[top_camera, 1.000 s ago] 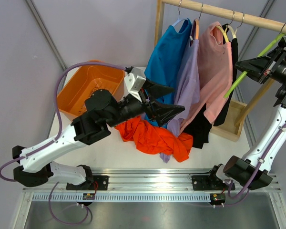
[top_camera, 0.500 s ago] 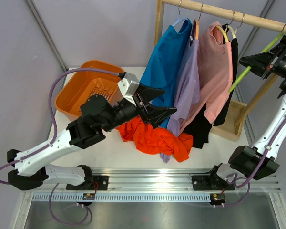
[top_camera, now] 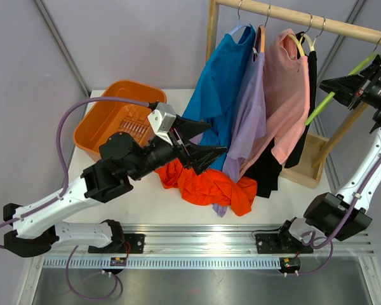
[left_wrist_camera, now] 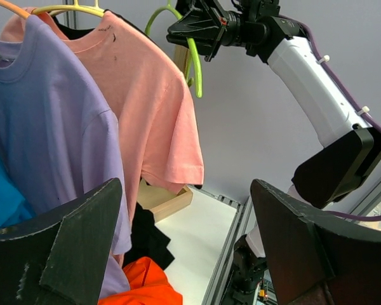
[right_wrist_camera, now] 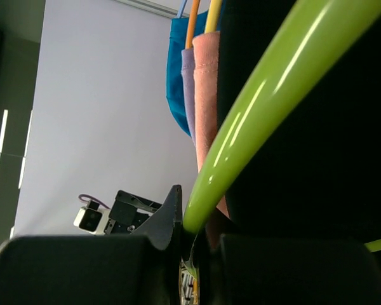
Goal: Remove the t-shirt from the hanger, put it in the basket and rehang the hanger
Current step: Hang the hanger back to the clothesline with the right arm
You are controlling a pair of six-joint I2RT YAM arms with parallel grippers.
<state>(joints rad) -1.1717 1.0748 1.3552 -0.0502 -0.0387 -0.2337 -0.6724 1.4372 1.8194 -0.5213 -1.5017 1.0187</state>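
The orange tee (top_camera: 206, 184) lies crumpled on the tabletop (top_camera: 146, 198), off any hanger, right under the clothes on the rail (top_camera: 286, 15). Its right end touches the lower part of the black garment.

The left hand (top_camera: 214, 137) hovers above the heap's left part with its fingers spread wide and nothing between them. It points toward the hanging clothes, close to the lower part of the blue tee (top_camera: 219, 82). Its wrist view looks out between the two dark fingers at the purple tee and the pink tee (top_camera: 289, 89), with a patch of orange at the bottom edge.

The right hand (top_camera: 333, 89) is up high at the right end of the rail, clenched on the green hanger (top_camera: 317, 111). That hanger is bare and slants down to the left from the grip, ending near the black garment (top_camera: 312, 70) (whether it touches the cloth cannot be told). In the right wrist view its glossy bar crosses the frame diagonally, pinched at the bottom between the fingers.

On the rail, from left to right, hang the blue, purple and pink tees and the black garment. An orange basket (top_camera: 108, 117) sits at the tabletop's far left, just beside the left arm.
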